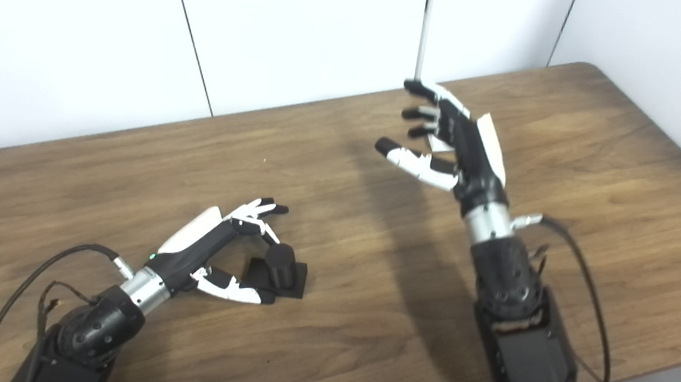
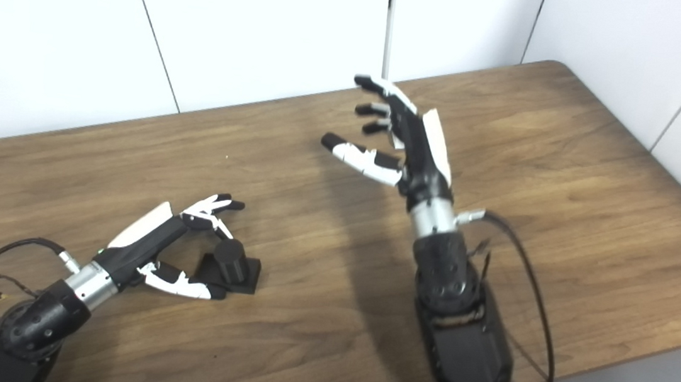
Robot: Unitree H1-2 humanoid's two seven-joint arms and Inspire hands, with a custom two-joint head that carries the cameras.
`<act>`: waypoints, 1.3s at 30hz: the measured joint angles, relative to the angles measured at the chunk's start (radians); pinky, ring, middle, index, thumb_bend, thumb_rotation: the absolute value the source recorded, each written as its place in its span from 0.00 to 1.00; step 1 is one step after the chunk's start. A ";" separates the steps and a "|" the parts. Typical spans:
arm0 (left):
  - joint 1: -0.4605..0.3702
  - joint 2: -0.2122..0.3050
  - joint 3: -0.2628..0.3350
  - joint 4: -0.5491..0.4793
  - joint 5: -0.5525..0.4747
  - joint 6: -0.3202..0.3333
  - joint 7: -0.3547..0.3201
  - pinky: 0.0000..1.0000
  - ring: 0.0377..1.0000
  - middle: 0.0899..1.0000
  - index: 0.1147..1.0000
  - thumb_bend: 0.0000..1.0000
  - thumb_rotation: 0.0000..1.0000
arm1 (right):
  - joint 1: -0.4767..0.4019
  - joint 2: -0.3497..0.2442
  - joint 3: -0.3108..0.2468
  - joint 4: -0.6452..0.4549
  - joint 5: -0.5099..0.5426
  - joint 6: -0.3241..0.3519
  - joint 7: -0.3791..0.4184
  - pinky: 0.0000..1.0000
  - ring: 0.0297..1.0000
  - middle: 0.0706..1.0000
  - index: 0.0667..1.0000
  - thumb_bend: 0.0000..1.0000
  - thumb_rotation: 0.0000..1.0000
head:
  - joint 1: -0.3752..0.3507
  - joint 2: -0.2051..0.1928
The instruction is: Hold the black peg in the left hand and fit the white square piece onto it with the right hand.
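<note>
Left eye view, and nearest to us the left hand sits low on the wooden table, arm coming in from the bottom-left corner. Its fingers are spread above and its thumb reaches along the near side, so the hand forms an open cradle, not yet clamped on anything. Right in that cradle's mouth stands the black peg: a short dark cylinder rising upright from a flat square black base. Its long axis points straight up off the table. The peg lies just to the right of the palm, between the upper fingers and the thumb; the thumb tip looks to be touching the base's near edge, though dark on dark makes that hard to call.

Further back and well apart to the right, the right hand is raised above the table with fingers partly curled, thumb out toward the left. A sliver of pale material shows at the palm behind the fingers; it may be the white square piece, but it may equally be the hand's own shell, so I cannot place that piece with confidence.

The left hand is clearly the nearer one, and for now it simply stays still, part open beside that vertical cylinder.
</note>
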 measured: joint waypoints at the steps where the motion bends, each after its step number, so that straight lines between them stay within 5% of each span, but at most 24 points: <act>1: 0.000 0.000 0.000 0.000 0.000 0.000 0.000 1.00 1.00 0.93 0.42 0.52 0.06 | -0.021 -0.034 0.001 0.014 -0.039 0.001 0.002 0.61 0.73 0.81 0.76 0.73 0.29 | 0.000 0.000; 7: 0.003 0.003 0.003 -0.002 -0.001 0.000 0.000 0.98 1.00 0.92 0.42 0.52 0.06 | -0.090 -0.175 0.015 0.101 -0.157 0.039 0.038 0.71 0.83 0.84 0.74 0.73 0.27 | 0.006 -0.005; 17: 0.009 0.011 0.006 -0.011 0.000 0.000 0.001 0.96 0.99 0.91 0.42 0.52 0.06 | -0.196 -0.239 0.048 0.278 -0.217 0.083 0.080 0.66 0.85 0.87 0.74 0.72 0.30 | 0.005 -0.006; 24: 0.009 0.015 0.005 -0.015 0.001 0.000 0.000 0.97 0.99 0.91 0.42 0.52 0.06 | -0.322 -0.342 0.131 0.463 -0.278 0.110 0.160 0.74 0.89 0.91 0.76 0.73 0.33 | 0.014 -0.009; 32: 0.017 0.016 0.007 -0.029 0.001 0.004 0.000 0.97 1.00 0.91 0.42 0.52 0.06 | -0.437 -0.390 0.238 0.624 -0.311 0.109 0.238 0.89 0.93 0.92 0.77 0.75 0.38 | 0.028 -0.008; 35: 0.023 0.019 0.009 -0.037 0.001 0.005 0.000 0.99 1.00 0.91 0.42 0.52 0.06 | -0.470 -0.405 0.261 0.672 -0.317 0.109 0.274 0.93 0.94 0.93 0.78 0.77 0.41 | 0.032 -0.006; 39: 0.026 0.020 0.010 -0.040 0.001 0.006 0.000 0.97 0.99 0.92 0.42 0.52 0.06 | -0.514 -0.428 0.299 0.723 -0.319 0.109 0.332 1.00 0.99 0.97 0.82 0.87 0.61 | 0.041 -0.002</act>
